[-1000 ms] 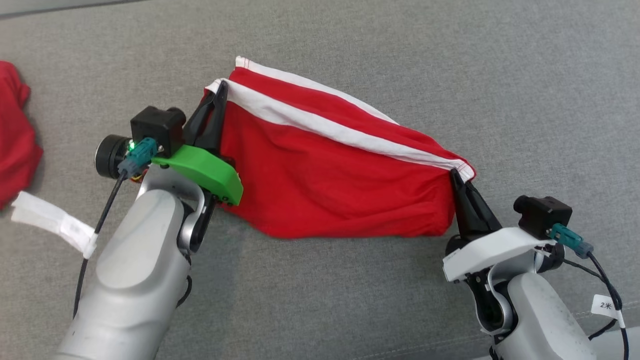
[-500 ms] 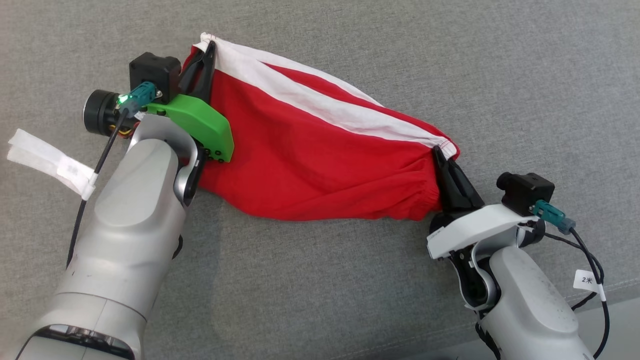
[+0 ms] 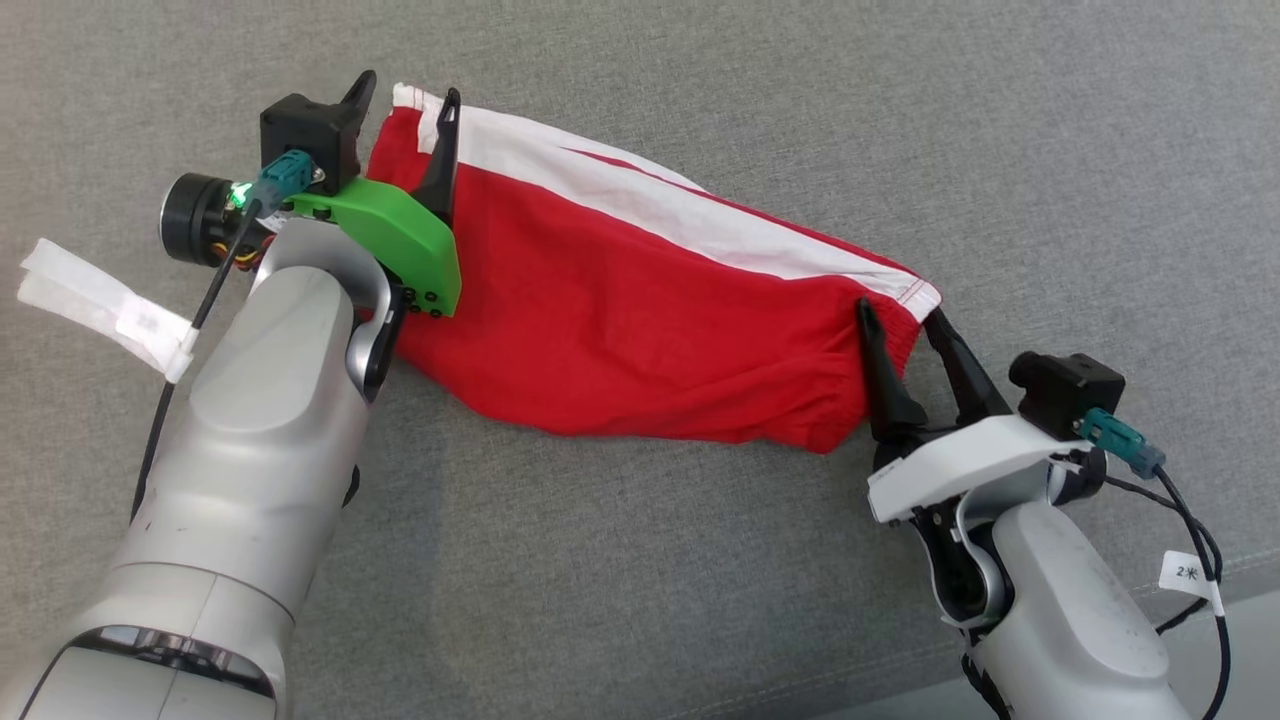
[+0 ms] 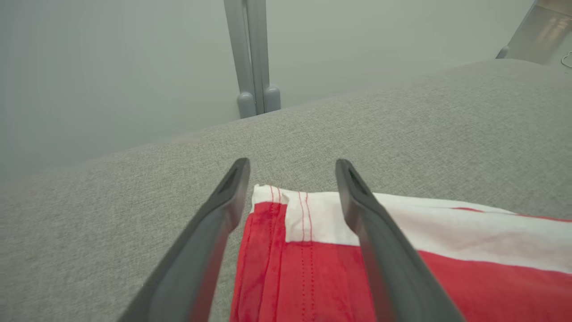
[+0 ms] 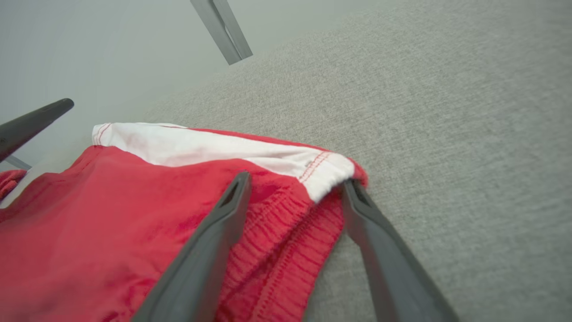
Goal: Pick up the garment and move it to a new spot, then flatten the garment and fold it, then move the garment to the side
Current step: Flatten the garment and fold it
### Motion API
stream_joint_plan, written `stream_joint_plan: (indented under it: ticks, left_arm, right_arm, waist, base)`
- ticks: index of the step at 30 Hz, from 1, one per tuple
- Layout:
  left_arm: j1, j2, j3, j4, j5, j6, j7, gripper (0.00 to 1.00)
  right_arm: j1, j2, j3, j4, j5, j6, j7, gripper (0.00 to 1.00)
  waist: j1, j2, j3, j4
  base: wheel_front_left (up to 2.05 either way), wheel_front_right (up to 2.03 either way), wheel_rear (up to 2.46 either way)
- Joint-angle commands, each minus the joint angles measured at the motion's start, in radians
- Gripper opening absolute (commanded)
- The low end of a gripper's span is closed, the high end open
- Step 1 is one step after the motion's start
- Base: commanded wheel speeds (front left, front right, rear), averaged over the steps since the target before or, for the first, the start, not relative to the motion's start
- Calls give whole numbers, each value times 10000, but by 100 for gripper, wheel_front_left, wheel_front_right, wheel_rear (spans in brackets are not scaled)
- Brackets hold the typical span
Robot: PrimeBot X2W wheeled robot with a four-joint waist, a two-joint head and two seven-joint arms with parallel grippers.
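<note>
My left claw stands open and grips nothing. Its fingers are spread at the garment's white-banded corner, one over the cloth and one just off its edge. My right claw is open too, straddling the opposite corner by the gathered red hem. The garment lies stretched between the two on the grey cushion, with the white stripe along its far edge and the near edge sagging and wrinkled. I judge the corners sit wide apart so the cloth lies spread for folding. Folding has begun.
</note>
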Motion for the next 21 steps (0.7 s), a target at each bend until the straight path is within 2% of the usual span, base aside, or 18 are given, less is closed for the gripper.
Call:
stream_joint_plan:
  ticks: [1, 12, 18, 21]
  left_arm:
    - [-16, 42, 77, -83, 26, -46, -47, 100]
    - [1346, 313, 537, -602, -568, -207, -24, 100]
    - [2189, 220, 354, -447, -832, -297, 846, 100]
    - [2451, 205, 347, -378, -983, -190, 1258, 100]
  right_arm:
    - [226, -35, -132, -135, -129, -18, -28, 100]
    - [1704, -33, -1235, -869, -1361, -18, -31, 100]
    - [2371, -30, -1817, -1598, -1765, -18, 194, 100]
    - [2529, -28, -1960, -2104, -1912, -16, 404, 100]
  waist:
    - [0, -1, -143, 81]
    - [0, -1, -1063, 473]
    - [0, -1, -1538, 610]
    - [0, -1, -1587, 586]
  base:
    - [0, 0, 0]
    - [0, 0, 0]
    - [0, 0, 0]
    - [0, 0, 0]
